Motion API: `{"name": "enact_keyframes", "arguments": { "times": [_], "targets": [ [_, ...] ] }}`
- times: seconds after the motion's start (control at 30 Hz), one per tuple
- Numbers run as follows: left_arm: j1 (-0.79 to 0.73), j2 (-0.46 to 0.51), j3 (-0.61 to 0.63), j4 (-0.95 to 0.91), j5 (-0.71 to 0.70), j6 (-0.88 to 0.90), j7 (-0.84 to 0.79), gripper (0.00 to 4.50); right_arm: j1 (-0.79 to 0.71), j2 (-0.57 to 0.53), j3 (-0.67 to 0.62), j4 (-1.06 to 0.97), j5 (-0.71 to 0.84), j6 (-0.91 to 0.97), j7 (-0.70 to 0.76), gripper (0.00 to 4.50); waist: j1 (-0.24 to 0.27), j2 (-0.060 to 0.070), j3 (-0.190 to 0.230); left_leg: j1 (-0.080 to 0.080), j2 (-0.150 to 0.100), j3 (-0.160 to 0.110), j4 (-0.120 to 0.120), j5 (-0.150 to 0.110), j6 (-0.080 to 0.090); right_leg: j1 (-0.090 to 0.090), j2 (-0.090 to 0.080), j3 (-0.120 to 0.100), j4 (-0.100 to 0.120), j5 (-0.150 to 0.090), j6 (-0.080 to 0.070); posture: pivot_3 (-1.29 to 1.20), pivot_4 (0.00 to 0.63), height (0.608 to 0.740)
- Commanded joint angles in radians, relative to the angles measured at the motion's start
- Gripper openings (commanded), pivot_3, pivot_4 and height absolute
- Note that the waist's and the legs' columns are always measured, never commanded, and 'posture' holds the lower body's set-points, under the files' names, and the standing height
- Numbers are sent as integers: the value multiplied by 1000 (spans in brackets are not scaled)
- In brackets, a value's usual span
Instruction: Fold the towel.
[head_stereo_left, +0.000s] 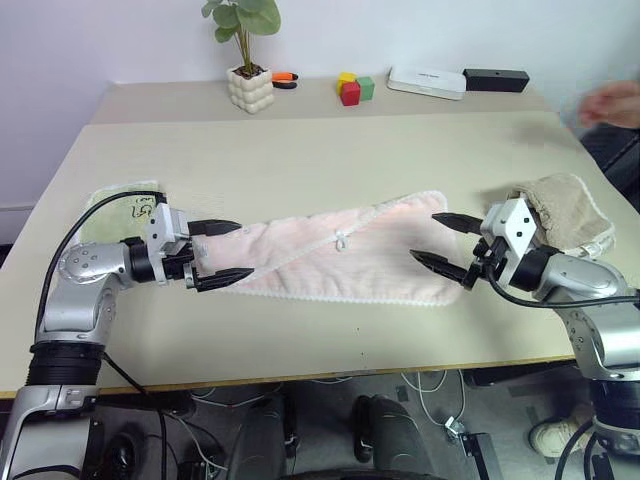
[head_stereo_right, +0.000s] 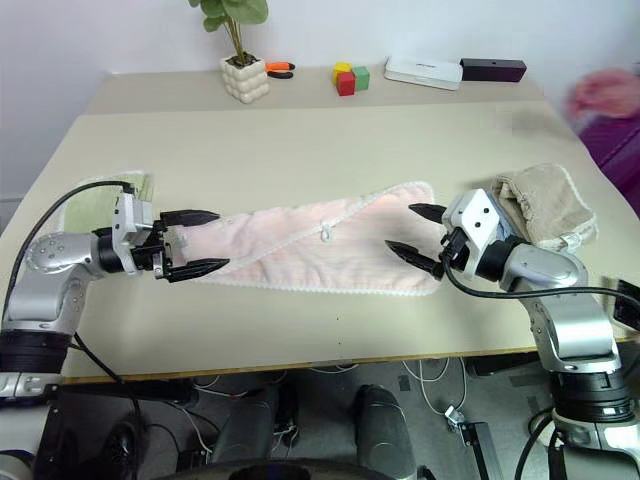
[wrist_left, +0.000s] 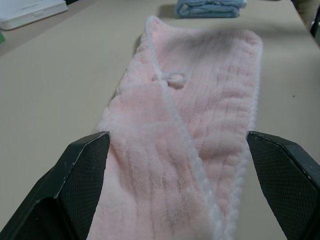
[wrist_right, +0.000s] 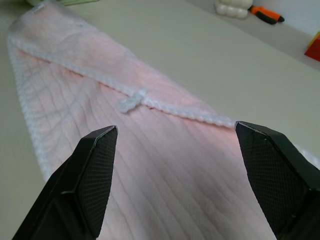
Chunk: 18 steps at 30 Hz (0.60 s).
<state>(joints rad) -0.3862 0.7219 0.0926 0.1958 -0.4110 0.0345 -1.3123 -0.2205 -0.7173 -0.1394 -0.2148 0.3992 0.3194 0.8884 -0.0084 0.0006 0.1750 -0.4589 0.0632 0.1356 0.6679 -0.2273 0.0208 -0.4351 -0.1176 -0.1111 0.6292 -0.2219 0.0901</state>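
**A:** Where is your towel right now?

**B:** The pink towel (head_stereo_left: 340, 262) lies flat across the middle of the desk (head_stereo_left: 300, 150), folded into a long band that runs from your left tool to your right one. Its white scalloped trim (head_stereo_left: 345, 298) runs along the near edge, and a little white loop (head_stereo_left: 341, 240) sits about halfway along the band, on a trimmed edge that crosses the top layer at a slant.

**A:** And your tools?

**B:** Your left tool (head_stereo_left: 224, 253) stands wide, with one black finger on either side of the towel's left end. Its wrist view shows the cloth running away between the two fingers (wrist_left: 82, 175); you hold nothing there. Your right tool (head_stereo_left: 444, 243) is also spread wide at the towel's right end, fingers apart with the cloth between and below them, and nothing is gripped.

**A:** What else is on your desk?

**B:** A beige towel (head_stereo_left: 565, 205) is bunched just behind your right tool, and a light-green cloth (head_stereo_left: 120, 205) lies behind your left arm. At the far edge stand a potted plant (head_stereo_left: 247, 60), coloured blocks (head_stereo_left: 354, 87), a white flat box (head_stereo_left: 427, 81) and a black bar (head_stereo_left: 496, 79). A person's blurred hand (head_stereo_left: 612, 103) shows at the far right.
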Motion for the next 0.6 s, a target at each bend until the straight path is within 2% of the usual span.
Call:
{"name": "enact_keyframes", "arguments": {
  "times": [0.03,0.2,0.33,0.6],
  "targets": [
    [2,33,23,-4,-1,-13,-16,4500,-35,26,14,8,-9,-37,-8,3807,-2,0,0,0,0,0,0,0,0,0,0,0,0,0,0,0,150,740],
    [37,98,23,-37,4,-8,-52,4500,-81,71,37,61,-24,-83,-17,3807,-3,0,0,0,0,0,0,0,0,0,0,0,0,0,0,0,150,740],
    [31,121,-5,30,79,-101,-57,4500,-104,115,66,99,-58,-133,-33,3807,0,0,0,0,0,0,0,0,0,0,0,0,0,0,0,0,150,740],
    [-23,137,10,168,120,-231,-77,4500,-156,236,151,109,-108,-180,-97,3807,-2,0,0,0,0,1,0,1,-2,-1,0,0,1,0,0,0,150,740]
  ]
}}
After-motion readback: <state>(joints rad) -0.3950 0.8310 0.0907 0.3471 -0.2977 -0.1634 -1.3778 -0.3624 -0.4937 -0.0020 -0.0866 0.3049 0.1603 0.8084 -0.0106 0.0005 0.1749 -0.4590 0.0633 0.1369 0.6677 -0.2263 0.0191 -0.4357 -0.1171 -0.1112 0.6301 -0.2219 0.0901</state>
